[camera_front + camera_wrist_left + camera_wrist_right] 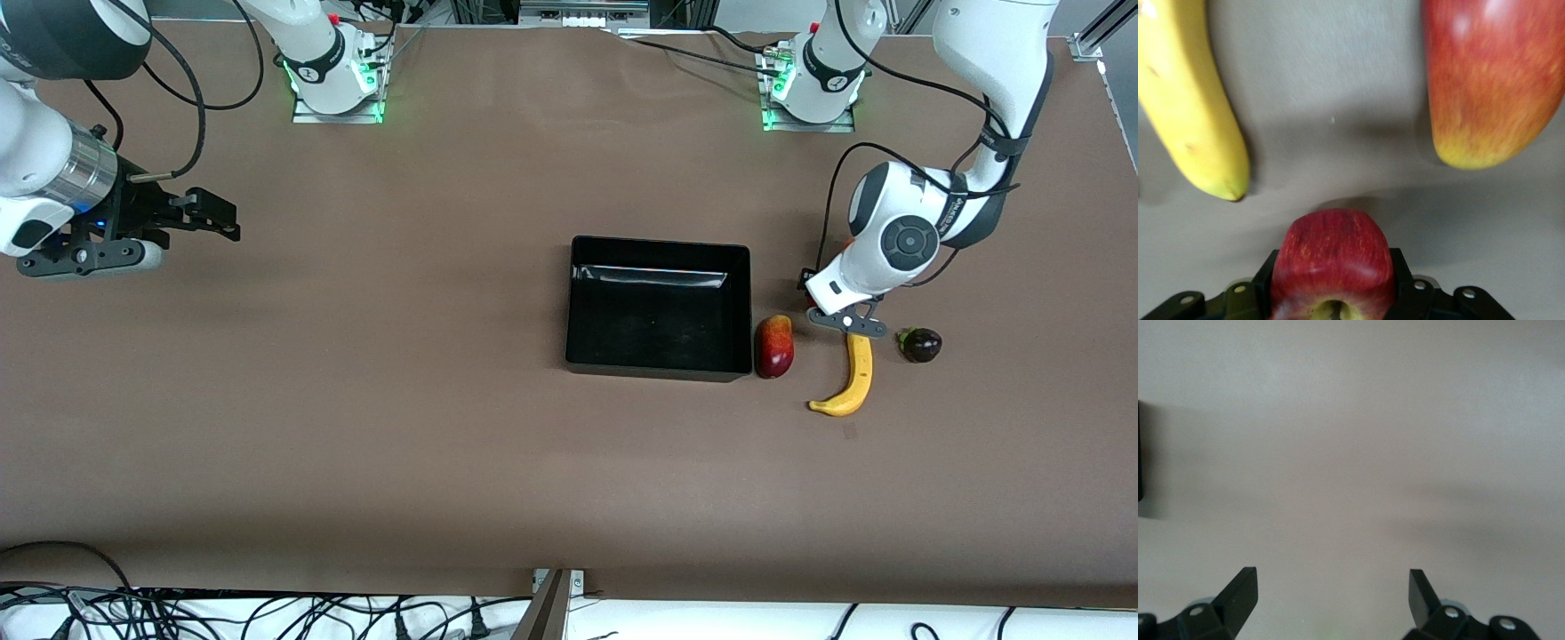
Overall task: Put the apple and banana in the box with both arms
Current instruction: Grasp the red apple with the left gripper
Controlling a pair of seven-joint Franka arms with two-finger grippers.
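My left gripper (845,322) is low over the table between the mango and the banana, its jaws closed on the two sides of the apple (1333,263), small and red with a yellowish stem dimple. The apple is hidden under the wrist in the front view. The banana (855,378) lies on the table just nearer the camera than that gripper; it also shows in the left wrist view (1191,100). The black box (658,244) stands empty at mid-table. My right gripper (213,218) is open and empty above bare table at the right arm's end, where that arm waits.
A red-and-yellow mango (774,346) lies against the box's wall on the left arm's side and shows in the left wrist view (1491,80). A small dark purple fruit (921,345) lies beside the banana, toward the left arm's end.
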